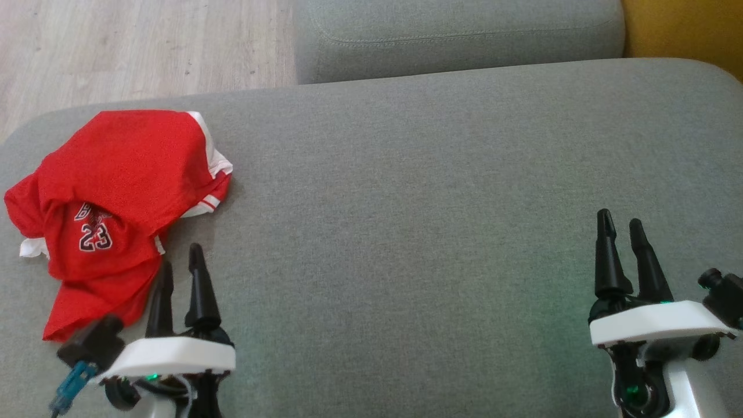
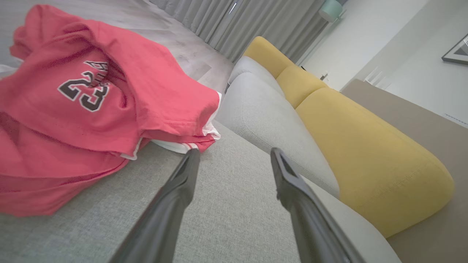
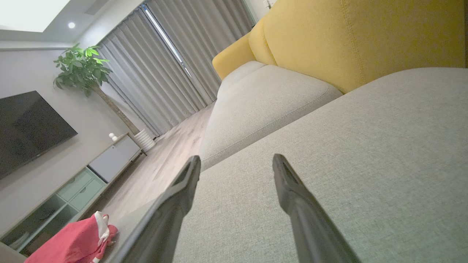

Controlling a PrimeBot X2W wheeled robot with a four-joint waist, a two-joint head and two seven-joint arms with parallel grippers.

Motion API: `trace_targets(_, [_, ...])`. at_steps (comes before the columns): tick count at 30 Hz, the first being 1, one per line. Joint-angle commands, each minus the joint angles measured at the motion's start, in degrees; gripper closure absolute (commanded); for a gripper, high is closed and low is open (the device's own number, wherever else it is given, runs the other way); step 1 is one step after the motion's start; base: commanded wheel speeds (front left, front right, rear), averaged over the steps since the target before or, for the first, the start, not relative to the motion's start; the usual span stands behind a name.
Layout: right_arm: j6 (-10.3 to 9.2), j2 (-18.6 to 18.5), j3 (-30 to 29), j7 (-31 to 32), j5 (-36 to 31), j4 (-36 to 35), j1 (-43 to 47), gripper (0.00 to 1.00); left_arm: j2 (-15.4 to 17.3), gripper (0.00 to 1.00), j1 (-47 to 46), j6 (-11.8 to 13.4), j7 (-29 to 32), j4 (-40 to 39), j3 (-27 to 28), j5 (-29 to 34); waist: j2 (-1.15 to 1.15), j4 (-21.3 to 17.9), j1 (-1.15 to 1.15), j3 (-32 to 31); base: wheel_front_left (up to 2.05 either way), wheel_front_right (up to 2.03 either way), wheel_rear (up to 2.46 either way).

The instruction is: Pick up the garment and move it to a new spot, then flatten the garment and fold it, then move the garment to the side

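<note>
Left gripper (image 1: 180, 256) pointing along cushion (image 1: 406, 232), tapered black fingers spreading apart, gripping nothing. Right gripper (image 1: 620, 217) sitting well apart on the right side, fingers also spreading, empty. Garment (image 1: 116, 186) lying crumpled just beside left fingertips, at cushion's left end: soft red jersey, white trim, "23" showing. Cushion showing coarse grey weave and rounded corners. Yellow backrest (image 2: 365, 153) bulging beyond.

The left end effector (image 1: 180, 258) is poised over the near left corner of the sofa seat (image 1: 406, 232), its two dark fingers (image 2: 182, 182) spread apart and empty. The right end effector (image 1: 620, 219) is over the near right corner, likewise parted and empty. Both point toward the seat's far edge.
</note>
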Motion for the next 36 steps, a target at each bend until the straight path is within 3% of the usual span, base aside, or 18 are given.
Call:
trace_targets(1, [-0.02,-0.4,1.1,-0.8,-2.4,-2.7,-2.8,0.00,0.9,0.00,-3.3,0.5,-0.8,-2.1,0.3,2.3,0.00,0.0,0.00,0.0,0.00,0.00,0.00])
trace_targets(29, [-0.03,-0.5,4.3,-5.4,-23.7,-5.8,-3.1,0.00,5.4,0.00,-4.8,7.9,-5.4,-2.1,-9.4,22.8,0.00,-0.2,0.00,0.4,0.00,0.00,0.00])
trace_targets(36, [-0.04,-0.5,5.2,-6.5,-27.2,-7.0,-3.3,0.00,4.6,0.00,-4.8,9.1,-6.6,-5.1,-9.0,23.9,0.00,-0.2,0.00,0.6,0.00,0.00,0.00])
